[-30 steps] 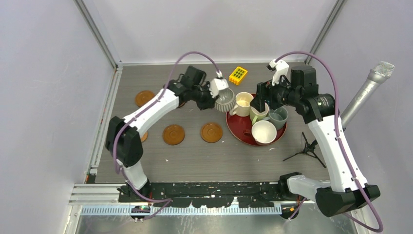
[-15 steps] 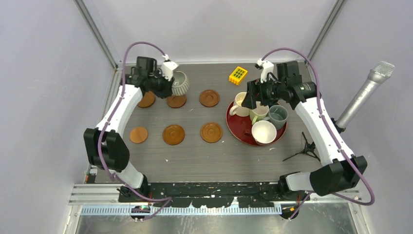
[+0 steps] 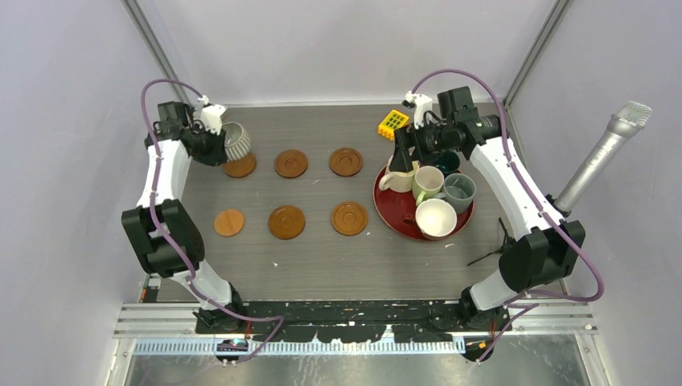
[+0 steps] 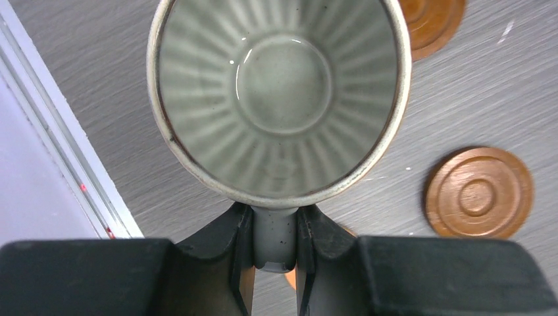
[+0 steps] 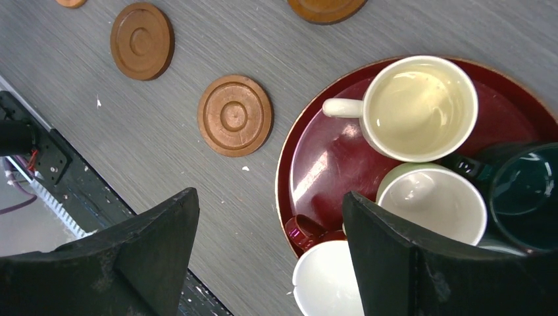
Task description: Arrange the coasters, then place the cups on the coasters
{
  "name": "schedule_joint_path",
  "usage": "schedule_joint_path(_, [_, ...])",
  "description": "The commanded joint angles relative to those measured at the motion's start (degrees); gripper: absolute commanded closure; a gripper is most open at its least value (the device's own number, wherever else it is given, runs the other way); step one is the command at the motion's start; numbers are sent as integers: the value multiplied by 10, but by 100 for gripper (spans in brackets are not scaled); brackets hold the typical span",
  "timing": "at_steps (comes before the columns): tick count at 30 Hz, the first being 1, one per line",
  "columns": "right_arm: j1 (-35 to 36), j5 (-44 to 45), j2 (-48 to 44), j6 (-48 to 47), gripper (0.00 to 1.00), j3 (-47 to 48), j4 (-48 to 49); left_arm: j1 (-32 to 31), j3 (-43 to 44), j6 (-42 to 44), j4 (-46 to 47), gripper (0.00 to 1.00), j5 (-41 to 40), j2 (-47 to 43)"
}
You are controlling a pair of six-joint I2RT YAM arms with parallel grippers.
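Mug [image 4: 279,99] in left tool [image 4: 275,232] (by its handle)

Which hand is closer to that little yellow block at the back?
Right. The right hand hovers open just beside the yellow block, above the red tray; the left hand is far off at the back-left, clamped on the ribbed cup's handle.
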Motion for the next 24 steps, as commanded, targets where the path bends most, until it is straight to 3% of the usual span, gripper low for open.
schedule_joint_path(1, [4,7,10,-36,16,65,-40,27,28,62,53,100,44,36])
schedule_joint_path(12, [7,28,23,-32,16,83,-52,38,-9,106,157,100,44,91])
schedule_joint_path(24, [8,36,42,-38,16,88,-52,41,4,127,163,100,59,135])
